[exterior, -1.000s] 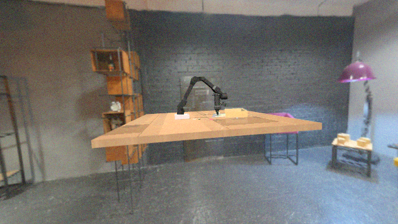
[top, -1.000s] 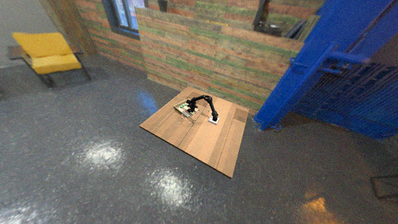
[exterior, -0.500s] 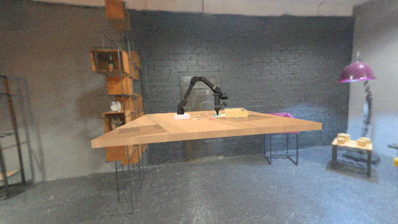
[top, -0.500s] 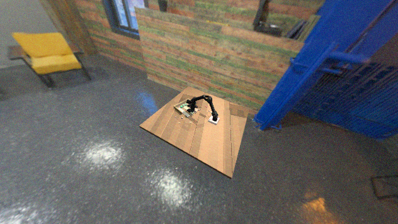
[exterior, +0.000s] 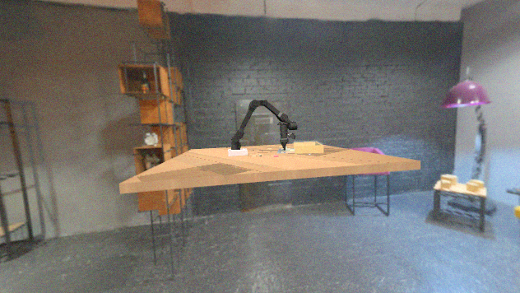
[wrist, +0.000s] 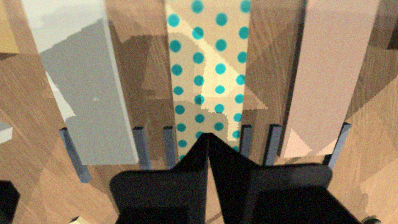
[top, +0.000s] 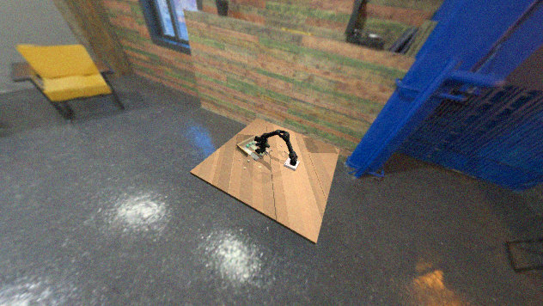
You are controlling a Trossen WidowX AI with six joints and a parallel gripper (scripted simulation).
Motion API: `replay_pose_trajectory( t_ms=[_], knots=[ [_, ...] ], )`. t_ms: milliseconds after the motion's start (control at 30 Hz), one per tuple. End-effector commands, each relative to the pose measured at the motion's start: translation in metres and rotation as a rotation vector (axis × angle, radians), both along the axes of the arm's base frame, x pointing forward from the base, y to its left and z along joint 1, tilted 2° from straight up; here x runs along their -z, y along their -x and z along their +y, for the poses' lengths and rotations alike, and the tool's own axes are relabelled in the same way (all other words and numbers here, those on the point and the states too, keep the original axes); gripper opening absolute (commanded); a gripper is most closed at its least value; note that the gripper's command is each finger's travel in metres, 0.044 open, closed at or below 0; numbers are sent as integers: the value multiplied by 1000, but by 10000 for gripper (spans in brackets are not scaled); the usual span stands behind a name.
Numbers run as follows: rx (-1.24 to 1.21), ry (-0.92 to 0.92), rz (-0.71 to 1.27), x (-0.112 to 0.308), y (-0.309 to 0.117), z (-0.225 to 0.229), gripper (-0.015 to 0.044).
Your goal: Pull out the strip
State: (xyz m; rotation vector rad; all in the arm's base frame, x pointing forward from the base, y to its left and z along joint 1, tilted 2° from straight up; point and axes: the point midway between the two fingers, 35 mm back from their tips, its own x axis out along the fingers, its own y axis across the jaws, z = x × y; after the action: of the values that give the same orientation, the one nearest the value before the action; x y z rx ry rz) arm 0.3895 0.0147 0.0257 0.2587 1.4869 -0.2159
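My gripper (wrist: 207, 137) (exterior: 284, 149) is shut, with nothing seen between its fingers. Its tips are over the near end of the cream strip with teal dots (wrist: 209, 80) in the wrist view and hide part of that end. A grey-white strip (wrist: 90, 85) lies to its left and a pink strip (wrist: 332, 75) to its right. The three strips run away from me, apart from each other. The labelled cube cannot be made out in any view, so which strip bears it cannot be told.
Short slate-blue bars flank the strips' near ends, such as one bar (wrist: 75, 155) at far left and another (wrist: 339, 145) at far right. A pale wooden box (exterior: 302, 147) stands near the gripper. A small white block (wrist: 5, 132) is at the wrist view's left edge.
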Motion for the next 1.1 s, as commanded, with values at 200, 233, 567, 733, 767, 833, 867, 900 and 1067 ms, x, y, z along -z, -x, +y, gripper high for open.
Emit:
replay_pose_trajectory(
  t_ms=[200,233,567,733,767,833,867,900,1067],
  knots=[
    [1,4,5,5,0,-1,0],
    [1,4,5,5,0,-1,0],
    [0,3,6,6,13,5,0],
    [0,3,7,7,20,7,0],
    [0,3,7,7,21,8,0],
    [0,3,7,8,24,8,0],
    [0,3,7,8,26,9,0],
    [0,3,7,8,27,9,0],
    [0,2,8,9,34,12,0]
  ],
)
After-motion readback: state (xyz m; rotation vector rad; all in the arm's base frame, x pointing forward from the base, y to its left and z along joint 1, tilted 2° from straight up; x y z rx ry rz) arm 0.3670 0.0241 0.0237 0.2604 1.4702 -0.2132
